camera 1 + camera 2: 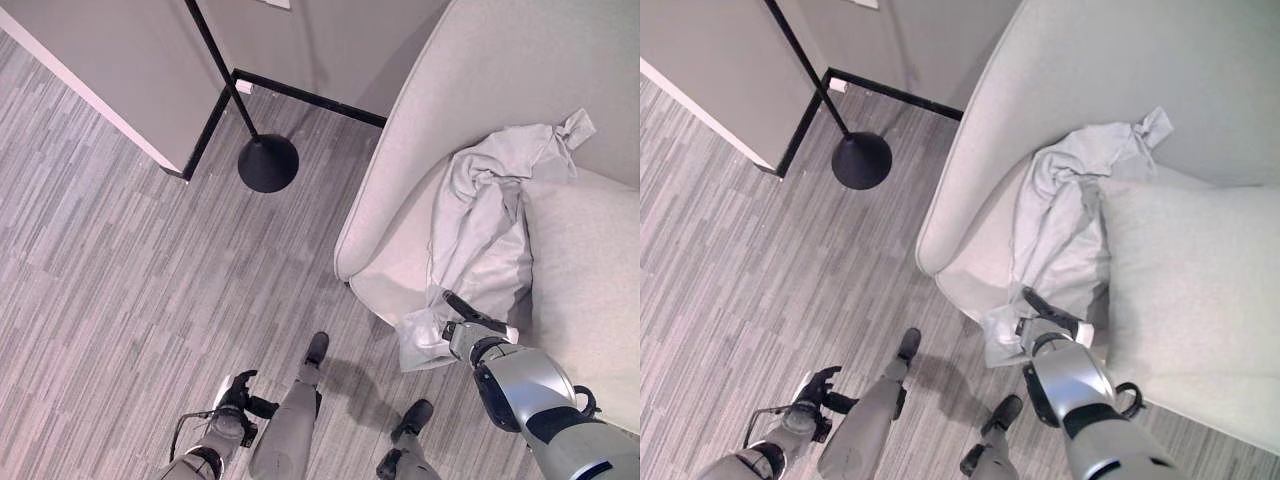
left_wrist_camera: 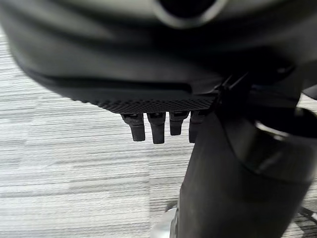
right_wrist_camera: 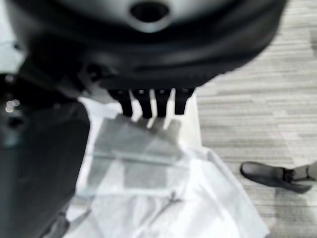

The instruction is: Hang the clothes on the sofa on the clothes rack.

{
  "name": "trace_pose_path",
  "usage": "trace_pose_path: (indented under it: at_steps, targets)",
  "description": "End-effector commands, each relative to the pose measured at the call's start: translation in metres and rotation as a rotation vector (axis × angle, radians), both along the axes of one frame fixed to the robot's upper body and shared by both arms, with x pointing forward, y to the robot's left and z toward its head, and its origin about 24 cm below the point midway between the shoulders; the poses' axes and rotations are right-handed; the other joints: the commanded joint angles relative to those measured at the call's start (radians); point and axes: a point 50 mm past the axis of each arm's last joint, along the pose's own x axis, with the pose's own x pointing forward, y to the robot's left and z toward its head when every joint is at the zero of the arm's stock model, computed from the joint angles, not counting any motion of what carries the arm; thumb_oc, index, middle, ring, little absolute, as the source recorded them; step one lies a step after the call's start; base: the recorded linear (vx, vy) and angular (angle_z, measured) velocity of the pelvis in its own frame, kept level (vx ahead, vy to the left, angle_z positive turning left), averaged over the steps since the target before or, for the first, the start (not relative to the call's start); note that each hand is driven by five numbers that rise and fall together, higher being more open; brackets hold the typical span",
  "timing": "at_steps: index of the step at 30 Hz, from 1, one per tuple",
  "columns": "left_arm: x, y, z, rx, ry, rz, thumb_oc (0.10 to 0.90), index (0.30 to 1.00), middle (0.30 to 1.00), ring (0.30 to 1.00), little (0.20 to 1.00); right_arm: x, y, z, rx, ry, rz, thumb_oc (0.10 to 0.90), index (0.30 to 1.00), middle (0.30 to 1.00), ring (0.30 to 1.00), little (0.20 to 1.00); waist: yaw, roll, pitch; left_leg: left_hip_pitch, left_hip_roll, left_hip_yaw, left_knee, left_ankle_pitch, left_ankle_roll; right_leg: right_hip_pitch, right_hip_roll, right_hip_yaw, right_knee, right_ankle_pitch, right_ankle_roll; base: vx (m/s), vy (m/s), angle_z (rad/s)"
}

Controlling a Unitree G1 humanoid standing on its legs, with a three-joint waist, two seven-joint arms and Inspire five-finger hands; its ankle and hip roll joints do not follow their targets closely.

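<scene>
Your garment (image 1: 480, 240) lies crumpled on the sofa (image 1: 500, 80), draped from the backrest at about 1 o'clock down to the seat's front edge, where a corner hangs over. The right robot hand (image 1: 465, 318) hovers just above that low corner — fingers straight, gripping nothing — likely because the overhang offers the easiest pinch. The left robot hand (image 1: 237, 392) hangs idle beside the robot's leg at 7 o'clock, fingers relaxed. The rack's round base (image 1: 268, 162) stands at 11 o'clock — open floor lies between.

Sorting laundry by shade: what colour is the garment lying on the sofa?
Pale grey-white, plain. The garment shows best in the left eye view, draped over the sofa.
</scene>
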Motion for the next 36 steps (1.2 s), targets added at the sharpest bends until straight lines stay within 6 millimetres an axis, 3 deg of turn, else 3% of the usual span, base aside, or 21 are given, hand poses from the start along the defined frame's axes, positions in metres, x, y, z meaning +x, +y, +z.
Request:
trace_pose_path:
  at_steps: [1, 7, 10, 15, 16, 17, 18, 25, 30, 36]
  targets:
    - [-0.006, 0.019, 0.001, 0.089, 0.009, -0.018, 0.8, 0.9, 0.9, 0.9, 0.9, 0.069, 0.085, 0.071, 0.193, -0.427, 0.246, 0.8, 0.9, 0.9, 0.9, 0.9, 0.093, -0.07, 0.012, -0.041, -0.013, -0.036, 0.09, -0.196, 0.001, 0.073, -0.132, 0.058, 0.009, 0.107, 0.09, 0.0, 0.0, 0.0]
    - [0.002, 0.016, 0.005, 0.095, -0.022, -0.015, 0.8, 0.9, 0.9, 0.9, 0.9, 0.05, 0.081, 0.038, 0.308, -0.372, 0.108, 0.8, 0.9, 0.9, 0.9, 0.9, 0.114, -0.052, 0.051, -0.098, -0.02, -0.045, 0.115, -0.195, -0.002, 0.054, -0.134, 0.034, 0.011, 0.102, 0.093, 0.0, 0.0, 0.0]
    - [0.006, 0.014, 0.007, 0.092, -0.041, -0.017, 0.8, 0.9, 0.9, 0.9, 0.9, 0.049, 0.077, 0.036, 0.312, -0.365, 0.094, 0.8, 0.9, 0.9, 0.9, 0.9, 0.119, -0.045, 0.067, -0.124, -0.023, -0.049, 0.12, -0.191, -0.003, 0.038, -0.133, 0.029, 0.011, 0.093, 0.092, -0.03, -0.01, 0.06]
    - [0.013, 0.014, 0.011, 0.066, -0.086, 0.02, 0.8, 0.9, 0.9, 0.9, 0.9, 0.056, 0.063, 0.051, 0.278, -0.387, 0.103, 0.8, 0.9, 0.9, 0.9, 0.9, 0.13, -0.041, 0.101, -0.181, -0.019, -0.048, 0.139, -0.186, -0.008, 0.001, -0.13, 0.025, 0.009, 0.073, 0.091, -0.03, -0.005, 0.03]
    - [0.011, 0.015, 0.011, 0.068, -0.086, 0.028, 0.8, 0.9, 0.9, 0.9, 0.9, 0.061, 0.065, 0.06, 0.278, -0.411, 0.145, 0.629, 0.644, 0.644, 0.644, 0.644, 0.135, -0.05, 0.109, -0.195, -0.016, -0.044, 0.148, -0.188, -0.008, -0.006, -0.126, 0.028, 0.007, 0.067, 0.09, -0.01, 0.017, 0.09]
    - [0.011, 0.015, 0.011, 0.068, -0.086, 0.028, 0.8, 0.9, 0.9, 0.9, 0.9, 0.061, 0.065, 0.06, 0.278, -0.411, 0.145, 0.573, 0.559, 0.559, 0.559, 0.559, 0.135, -0.05, 0.109, -0.195, -0.015, -0.044, 0.149, -0.188, -0.008, -0.006, -0.126, 0.028, 0.007, 0.067, 0.09, -0.01, 0.015, 0.12]
    - [0.01, 0.018, 0.011, 0.072, -0.081, 0.037, 0.8, 0.9, 0.9, 0.9, 0.9, 0.065, 0.071, 0.065, 0.28, -0.438, 0.192, 0.4, 0.3, 0.3, 0.3, 0.3, 0.136, -0.06, 0.111, -0.195, -0.014, -0.045, 0.149, -0.188, -0.008, -0.007, -0.124, 0.029, 0.007, 0.067, 0.089, 0.0, 0.0, 0.0]
    - [0.005, 0.036, 0.011, 0.101, -0.065, 0.086, 0.8, 0.9, 0.9, 0.9, 0.9, 0.073, 0.083, 0.075, 0.244, -0.551, 0.416, 0.4, 0.3, 0.3, 0.3, 0.3, 0.117, -0.107, 0.116, -0.186, -0.004, -0.038, 0.158, -0.193, -0.012, 0.004, -0.114, 0.028, 0.009, 0.064, 0.082, 0.0, 0.0, 0.0]
    - [0.0, 0.046, 0.012, 0.128, -0.049, 0.073, 0.8, 0.9, 0.9, 0.9, 0.9, 0.075, 0.086, 0.079, 0.252, -0.594, 0.506, 0.4, 0.3, 0.3, 0.3, 0.3, 0.105, -0.127, 0.111, -0.167, 0.003, -0.033, 0.16, -0.195, -0.014, 0.009, -0.111, 0.035, 0.011, 0.071, 0.083, -0.01, -0.016, -0.11]
    - [-0.015, 0.059, 0.008, 0.138, -0.019, 0.09, 0.8, 0.9, 0.9, 0.9, 0.9, 0.082, 0.087, 0.107, 0.319, -0.804, 0.562, 0.4, 0.3, 0.3, 0.3, 0.3, 0.091, -0.159, 0.094, -0.118, 0.015, -0.018, 0.104, -0.175, -0.018, 0.013, -0.112, 0.045, 0.012, 0.099, 0.089, 0.0, -0.014, -0.08]
